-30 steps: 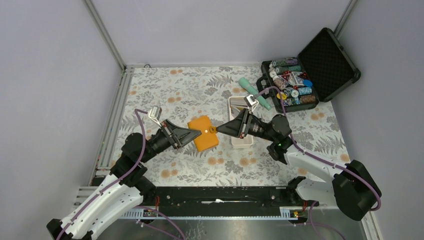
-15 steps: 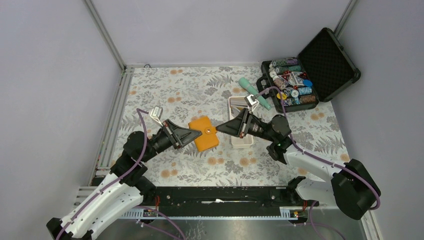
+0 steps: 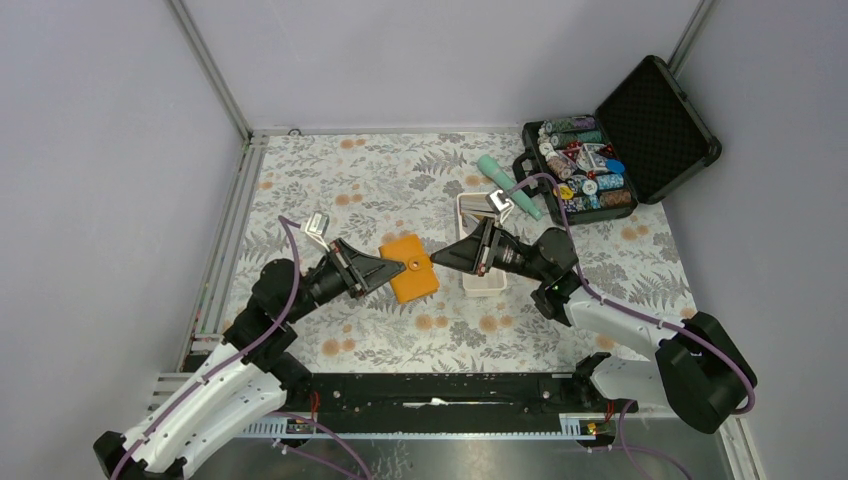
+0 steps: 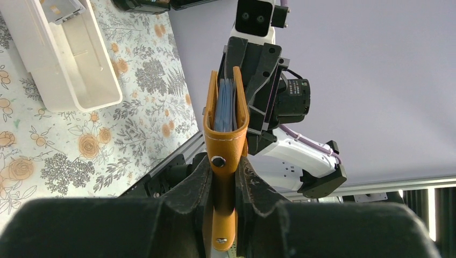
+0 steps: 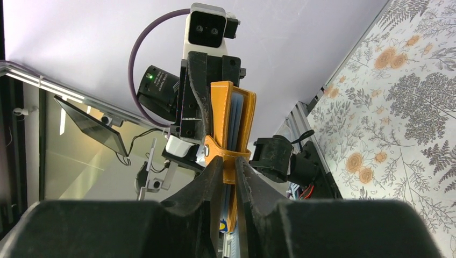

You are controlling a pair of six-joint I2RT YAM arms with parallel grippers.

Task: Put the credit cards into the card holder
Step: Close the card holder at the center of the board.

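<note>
The orange card holder (image 3: 410, 272) is held above the table between both arms, its covers nearly together. My left gripper (image 3: 388, 268) is shut on its left edge. In the left wrist view the holder (image 4: 226, 115) stands upright in that gripper (image 4: 225, 164), with light blue pockets between the covers. My right gripper (image 3: 438, 258) is shut on the snap tab side; in the right wrist view its jaws (image 5: 229, 164) pinch the orange strap of the holder (image 5: 232, 121). I cannot make out any credit cards on their own.
A long white tray (image 3: 483, 288) lies just right of the holder, under the right arm, and shows as a white tray (image 4: 102, 97) in the left wrist view. An open black case (image 3: 655, 115) of poker chips sits at the back right, with a teal cylinder (image 3: 505, 178) beside it.
The right jaws have narrowed onto the snap tab, which now lies folded against the cover instead of sticking out. Both arms have shifted only slightly.
</note>
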